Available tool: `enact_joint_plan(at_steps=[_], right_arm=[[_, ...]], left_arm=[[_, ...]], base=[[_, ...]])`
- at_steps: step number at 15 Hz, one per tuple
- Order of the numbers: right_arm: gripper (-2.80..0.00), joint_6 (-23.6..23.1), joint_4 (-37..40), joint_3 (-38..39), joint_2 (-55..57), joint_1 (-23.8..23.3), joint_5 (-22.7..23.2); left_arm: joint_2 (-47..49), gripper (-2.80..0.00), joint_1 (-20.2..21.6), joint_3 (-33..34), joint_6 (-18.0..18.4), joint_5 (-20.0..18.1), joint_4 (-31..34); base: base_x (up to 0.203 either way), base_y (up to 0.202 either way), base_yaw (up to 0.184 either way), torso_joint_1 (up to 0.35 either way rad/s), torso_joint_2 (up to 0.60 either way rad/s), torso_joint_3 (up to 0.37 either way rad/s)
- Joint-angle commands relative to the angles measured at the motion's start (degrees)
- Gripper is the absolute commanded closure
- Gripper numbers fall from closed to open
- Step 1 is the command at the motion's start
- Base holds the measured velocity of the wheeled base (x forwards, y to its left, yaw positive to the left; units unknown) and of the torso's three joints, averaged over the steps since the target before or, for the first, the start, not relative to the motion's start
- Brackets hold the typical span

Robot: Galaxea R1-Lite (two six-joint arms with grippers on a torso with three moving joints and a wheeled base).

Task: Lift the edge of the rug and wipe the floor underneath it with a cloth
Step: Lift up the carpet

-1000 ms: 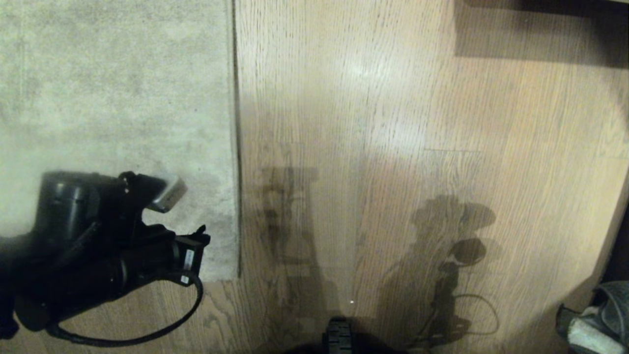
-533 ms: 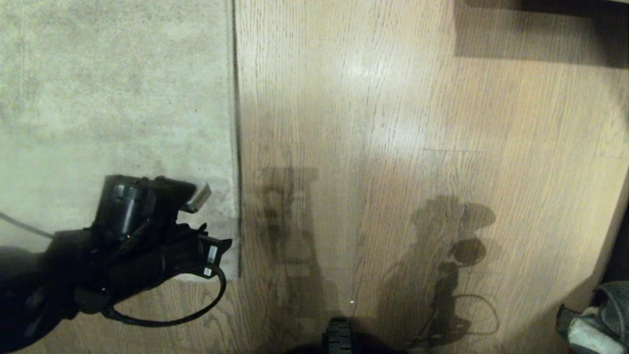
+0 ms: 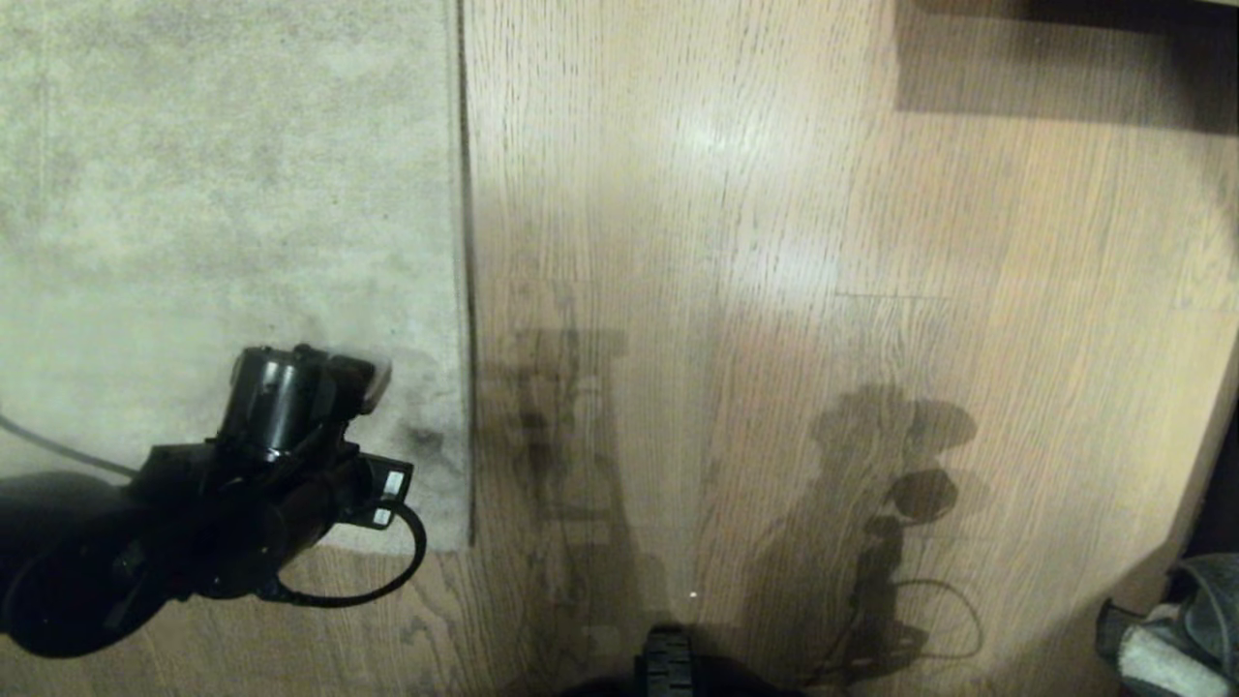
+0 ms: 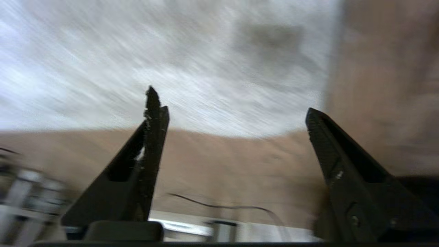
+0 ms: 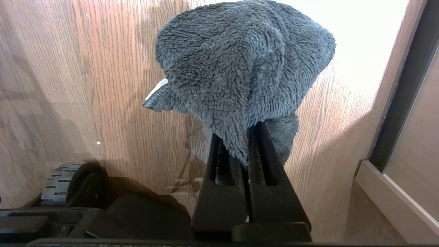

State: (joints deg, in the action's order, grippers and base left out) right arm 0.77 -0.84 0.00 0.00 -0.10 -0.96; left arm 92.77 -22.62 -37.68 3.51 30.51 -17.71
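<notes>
The left gripper (image 4: 233,103), fingers lately parted and nothing held, is poised over the near corner of the pale grey-beige short-pile rug edge (image 3: 463,426), which lies flat on the light brown wood-plank floor (image 3: 774,290); lifting appears imminent. The dark grey fleecy cloth (image 5: 240,72) is clamped in the right gripper (image 5: 241,151).

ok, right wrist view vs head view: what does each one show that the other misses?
Right wrist only: the right tool shut on the fluffy dark grey cloth, plus a black ribbed wheel. Head only: the pale grey-beige rug's edge, lying flat, with the left tool over its near corner. Both: the light brown wood-plank floor.
</notes>
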Motion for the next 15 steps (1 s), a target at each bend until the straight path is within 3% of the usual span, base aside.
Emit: enact_joint_plan(at_steps=[1,3,7,12,15], right_arm=[[0.0,0.02,0.05,0.0,0.09,0.01,0.0],[0.0,0.02,-0.02,0.0,0.07,0.01,0.0],[0.0,0.02,0.0,0.0,0.0,0.01,0.0],[0.0,0.02,-0.03,0.0,0.02,0.01,0.0],[0.0,0.02,-0.04,0.0,0.09,0.01,-0.07]], left_arm=[[0.66,-2.8,3.15,-3.95,8.27,0.23,0.0],[2.94,-2.8,4.23,-7.66,9.96,0.01,-0.24],[8.84,-2.8,3.67,-16.41,9.91,-0.22,-0.42],[13.75,-2.8,-0.31,-23.1,1.15,-0.1,-0.29],[15.42,-2.8,-1.05,-25.32,0.95,-0.19,-0.01]], base=[[0.0,0.0,0.0,0.0,0.0,0.0],[0.0,0.0,0.0,0.0,0.0,0.0],[0.0,0.0,0.0,0.0,0.0,0.0],[0.0,0.0,0.0,0.0,0.0,0.0],[0.0,0.0,0.0,0.0,0.0,0.0]])
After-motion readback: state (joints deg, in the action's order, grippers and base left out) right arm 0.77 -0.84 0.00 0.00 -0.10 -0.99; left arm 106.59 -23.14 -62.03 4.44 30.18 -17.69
